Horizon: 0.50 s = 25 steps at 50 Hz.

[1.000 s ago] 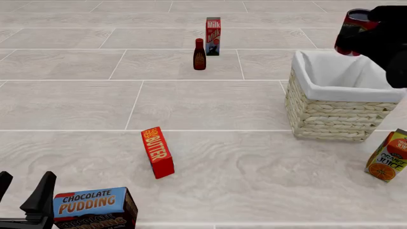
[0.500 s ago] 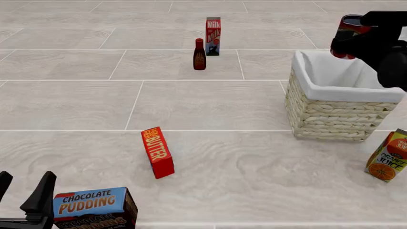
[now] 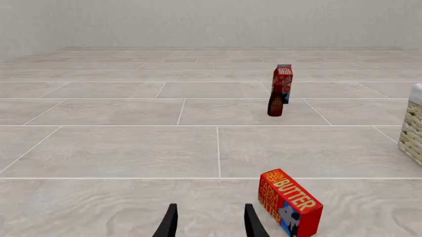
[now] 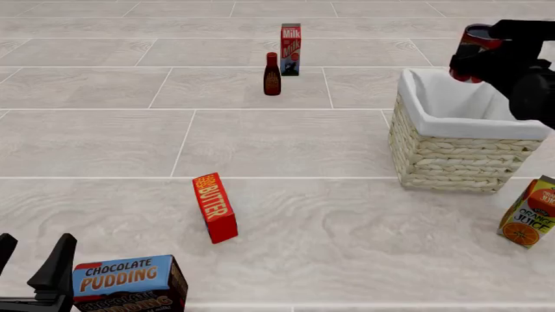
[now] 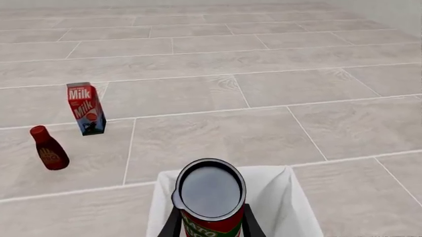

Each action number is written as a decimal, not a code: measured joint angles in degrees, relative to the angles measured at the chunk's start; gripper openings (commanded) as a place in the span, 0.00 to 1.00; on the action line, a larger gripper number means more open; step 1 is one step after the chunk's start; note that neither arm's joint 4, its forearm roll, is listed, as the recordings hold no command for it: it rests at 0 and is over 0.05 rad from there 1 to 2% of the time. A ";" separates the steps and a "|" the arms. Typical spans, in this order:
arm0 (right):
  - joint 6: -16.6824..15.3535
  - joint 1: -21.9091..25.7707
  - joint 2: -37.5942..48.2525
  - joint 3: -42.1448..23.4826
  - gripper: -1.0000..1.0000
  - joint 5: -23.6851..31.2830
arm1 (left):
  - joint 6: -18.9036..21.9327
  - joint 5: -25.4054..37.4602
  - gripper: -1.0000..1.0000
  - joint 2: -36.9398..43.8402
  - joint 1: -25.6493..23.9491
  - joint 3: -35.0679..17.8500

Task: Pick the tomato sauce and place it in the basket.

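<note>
My right gripper (image 4: 468,53) is shut on the tomato sauce (image 4: 474,43), a small red can with a dark metal top, and holds it in the air above the far edge of the basket (image 4: 455,153). In the right wrist view the can (image 5: 209,195) sits between my fingers, with the basket's white cloth lining (image 5: 280,197) right below it. The basket is pale wicker and stands at the right of the front view. My left gripper (image 4: 33,260) is open and empty at the near left; its fingertips (image 3: 249,219) show in the left wrist view.
A dark-brown bottle with a red cap (image 4: 272,75) and a milk carton (image 4: 290,40) stand at the far middle. A butter box (image 4: 215,207) stands near the middle, a chocolate pudding box (image 4: 129,283) beside my left gripper, an orange juice carton (image 4: 529,212) near right.
My right gripper has lowered the can a little, over the basket's far edge. The left arm has not moved.
</note>
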 measured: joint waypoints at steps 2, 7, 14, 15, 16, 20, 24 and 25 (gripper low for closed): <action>0.09 -0.14 0.37 -0.15 0.00 -0.17 | 0.00 0.00 1.00 0.00 0.00 0.00; 0.33 -0.41 1.27 -0.50 0.00 -0.43 | 0.00 0.00 1.00 0.00 0.00 0.00; 0.46 -0.60 2.53 -1.12 0.00 -0.68 | 0.00 0.00 1.00 0.00 0.00 0.00; 0.46 -0.61 2.68 -1.22 0.00 -0.68 | 0.00 0.00 1.00 0.00 0.00 0.00; 0.44 -0.61 2.82 -1.30 0.00 -0.69 | 0.00 0.00 1.00 0.00 0.00 0.00; 0.39 -0.59 3.33 -1.67 0.00 -0.66 | 0.00 0.00 1.00 0.00 0.00 0.00; 0.34 -0.56 3.79 -2.10 0.00 -0.58 | 0.00 0.00 1.00 0.00 0.00 0.00; 0.33 -0.55 3.88 -2.20 0.00 -0.56 | 0.00 0.00 1.00 0.00 0.00 0.00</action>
